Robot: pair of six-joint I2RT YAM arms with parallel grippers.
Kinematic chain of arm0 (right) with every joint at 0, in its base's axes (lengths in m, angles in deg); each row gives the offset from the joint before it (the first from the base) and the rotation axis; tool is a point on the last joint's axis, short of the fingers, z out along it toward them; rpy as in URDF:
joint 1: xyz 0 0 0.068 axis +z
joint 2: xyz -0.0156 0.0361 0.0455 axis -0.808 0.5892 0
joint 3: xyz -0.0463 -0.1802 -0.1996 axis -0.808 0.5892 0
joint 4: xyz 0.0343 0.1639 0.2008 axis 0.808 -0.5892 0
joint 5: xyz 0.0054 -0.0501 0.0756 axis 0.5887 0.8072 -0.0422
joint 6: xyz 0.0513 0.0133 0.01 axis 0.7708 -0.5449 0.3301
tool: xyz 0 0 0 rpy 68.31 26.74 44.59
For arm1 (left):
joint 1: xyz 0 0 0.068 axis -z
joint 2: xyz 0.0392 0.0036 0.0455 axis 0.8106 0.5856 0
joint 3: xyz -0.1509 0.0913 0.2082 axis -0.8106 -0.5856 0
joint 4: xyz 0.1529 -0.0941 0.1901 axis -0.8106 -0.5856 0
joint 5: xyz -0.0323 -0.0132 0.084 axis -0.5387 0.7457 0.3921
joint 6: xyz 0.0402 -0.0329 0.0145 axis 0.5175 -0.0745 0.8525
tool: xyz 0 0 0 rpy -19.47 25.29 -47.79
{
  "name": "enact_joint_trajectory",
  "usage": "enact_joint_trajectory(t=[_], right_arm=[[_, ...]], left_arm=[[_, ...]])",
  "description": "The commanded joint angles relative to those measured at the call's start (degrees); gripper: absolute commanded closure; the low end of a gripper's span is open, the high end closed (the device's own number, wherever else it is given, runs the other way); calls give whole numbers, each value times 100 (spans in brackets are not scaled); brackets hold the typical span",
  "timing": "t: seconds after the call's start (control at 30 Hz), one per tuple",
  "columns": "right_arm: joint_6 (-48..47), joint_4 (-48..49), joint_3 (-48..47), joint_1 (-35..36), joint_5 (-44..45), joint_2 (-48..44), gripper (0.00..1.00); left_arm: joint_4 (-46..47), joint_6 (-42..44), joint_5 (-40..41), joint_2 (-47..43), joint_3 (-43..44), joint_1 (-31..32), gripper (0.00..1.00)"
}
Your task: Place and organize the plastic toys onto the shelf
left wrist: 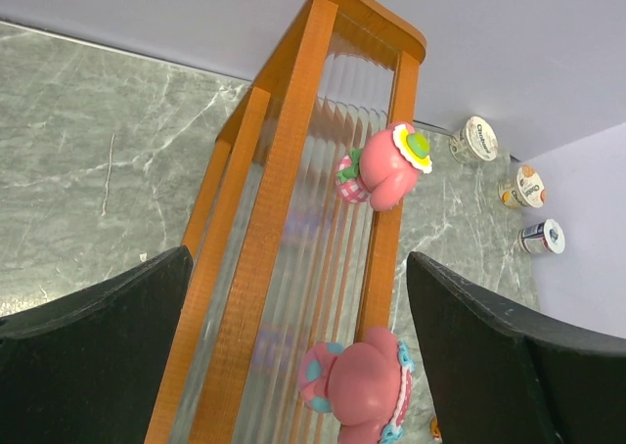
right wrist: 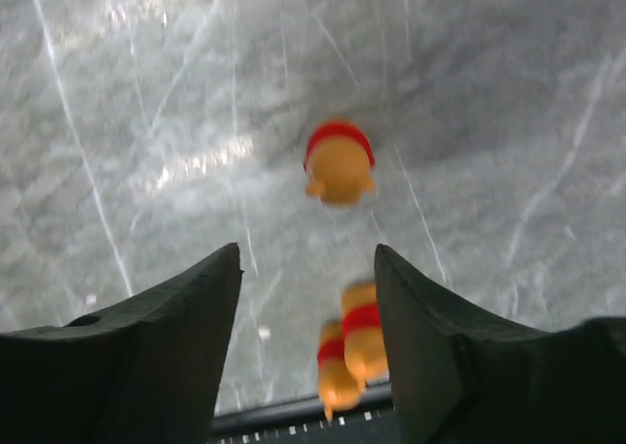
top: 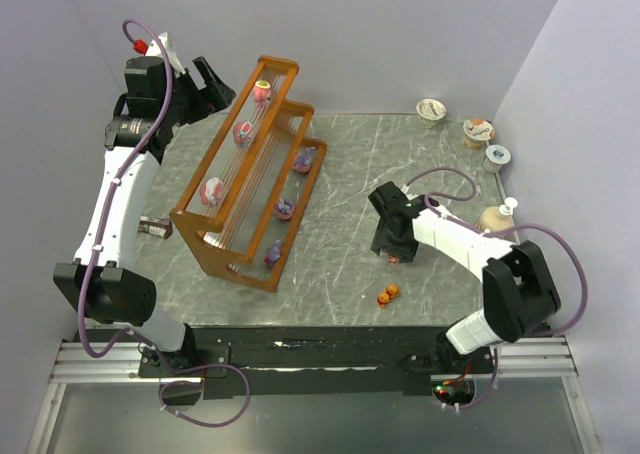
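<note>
The orange-brown wooden shelf (top: 250, 174) stands left of centre. Three pink toys (top: 243, 132) sit on its top tier and three purple toys (top: 285, 208) on its bottom tier. My left gripper (top: 208, 86) is open and empty, above the shelf's far end; its view (left wrist: 298, 288) looks down the top tier at two pink toys (left wrist: 386, 167). My right gripper (top: 392, 246) is open and empty, low over the table. One orange toy (right wrist: 338, 163) lies just beyond its fingertips. Two more orange toys (right wrist: 352, 356) lie together nearer the table's front edge (top: 388, 294).
Three foil-lidded cups (top: 478, 131) stand at the back right, also in the left wrist view (left wrist: 521, 185). A beige bottle (top: 495, 217) stands by the right arm. A small dark object (top: 155, 227) lies left of the shelf.
</note>
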Motion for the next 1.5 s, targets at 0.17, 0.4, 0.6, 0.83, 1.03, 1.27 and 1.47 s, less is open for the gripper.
enact_joint_trajectory(t=[0.17,0.4,0.6,0.83,1.03,1.27,1.47], right_arm=[[114,708,154,-87,693,484,41],[17,822,172,-122,746,731,36],[-167,1050,171,-210,694,827,37],[-273,1374,312,-227,571,758,64],[-589,1499,216,-210,386,626,100],[-1739,1876,-355,36,-693,765,100],[-2584,2052,-856,449,-1249,1442,100]], left_arm=[[136,56,-20,-220,116,-5,4],[84,100,-55,17,310,-5,4],[40,126,-55,219,503,-5,4],[83,100,-133,351,687,-5,3],[180,-15,-336,501,925,-5,3],[189,-6,-362,536,908,-5,3],[207,29,-363,527,837,-5,4]])
